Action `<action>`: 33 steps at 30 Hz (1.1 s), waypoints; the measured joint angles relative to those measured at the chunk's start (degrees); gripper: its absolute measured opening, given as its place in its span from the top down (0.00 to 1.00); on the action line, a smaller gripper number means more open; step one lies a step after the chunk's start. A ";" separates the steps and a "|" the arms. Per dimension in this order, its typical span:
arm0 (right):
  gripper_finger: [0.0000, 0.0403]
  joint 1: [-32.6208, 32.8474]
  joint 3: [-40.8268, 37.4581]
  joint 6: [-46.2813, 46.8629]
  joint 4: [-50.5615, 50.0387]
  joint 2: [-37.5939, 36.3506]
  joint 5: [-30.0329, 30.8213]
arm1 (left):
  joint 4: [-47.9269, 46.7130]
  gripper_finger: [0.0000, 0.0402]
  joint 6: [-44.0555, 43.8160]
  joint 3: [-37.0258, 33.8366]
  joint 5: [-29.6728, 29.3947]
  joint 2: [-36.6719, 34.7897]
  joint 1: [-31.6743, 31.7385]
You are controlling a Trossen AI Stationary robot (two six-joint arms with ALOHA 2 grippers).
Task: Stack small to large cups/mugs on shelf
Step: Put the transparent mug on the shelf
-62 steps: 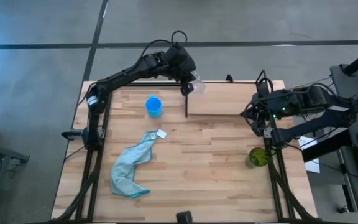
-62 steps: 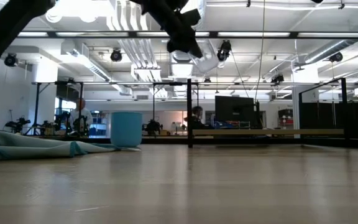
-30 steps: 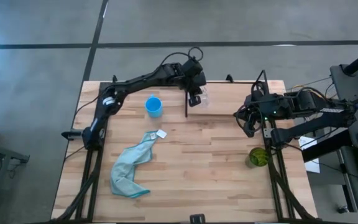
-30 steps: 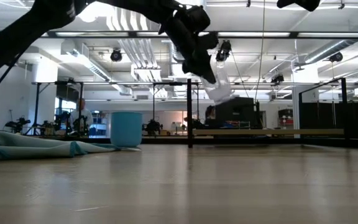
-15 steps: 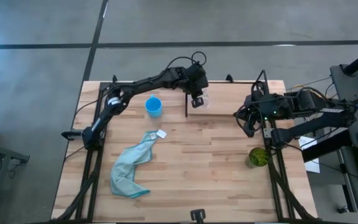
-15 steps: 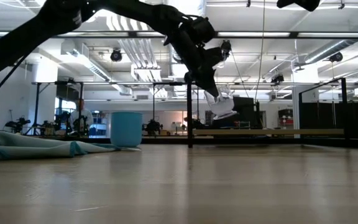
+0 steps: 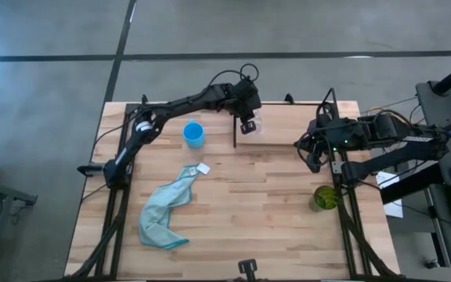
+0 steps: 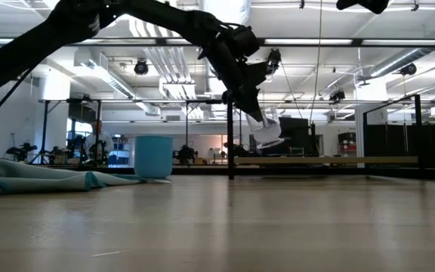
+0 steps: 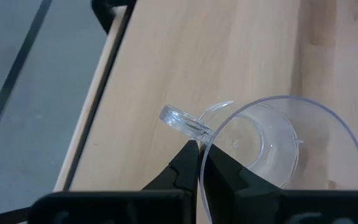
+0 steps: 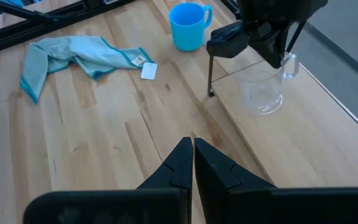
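My left gripper (image 7: 247, 125) is shut on the small clear cup (image 10: 263, 90) over the left end of the pale wooden shelf (image 7: 288, 125). In the low view the cup (image 8: 267, 130) hangs tilted a little above the shelf board (image 8: 323, 160). The blue mug (image 7: 193, 133) stands on its base on the table, left of the shelf. The olive-green cup (image 7: 325, 197) stands at the table's right edge, nearer the front. My right gripper (image 7: 308, 150) is shut and empty near the shelf's right end. My left gripper pinches the clear cup's rim wall (image 9: 202, 149) right beside its handle (image 9: 182, 121), one finger inside the cup and one outside. The fingers come slanting down from above. The cup is lifted clear of the shelf and hangs tilted below the fingers.
A light blue cloth (image 7: 167, 207) with a white tag (image 7: 203, 168) lies crumpled on the table's left half. A black upright rod (image 10: 211, 74) of the shelf frame stands at the shelf's left near corner, close to the cup.
My left gripper has gone down toward the shelf with the clear cup, which stays tilted and now hangs lower, just above the board.
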 joint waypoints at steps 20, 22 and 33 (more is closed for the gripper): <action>0.98 -4.13 -12.35 6.37 10.00 -0.04 15.96 | -0.39 1.00 -0.10 0.28 2.03 -0.02 -0.24; 0.98 -4.66 -15.79 1.74 16.72 -0.04 15.94 | -0.36 1.00 -0.07 0.37 2.18 -0.02 -0.41; 0.98 -5.43 -24.36 -15.29 33.10 -0.04 18.16 | -5.33 1.00 -0.03 0.40 2.21 -0.07 -0.43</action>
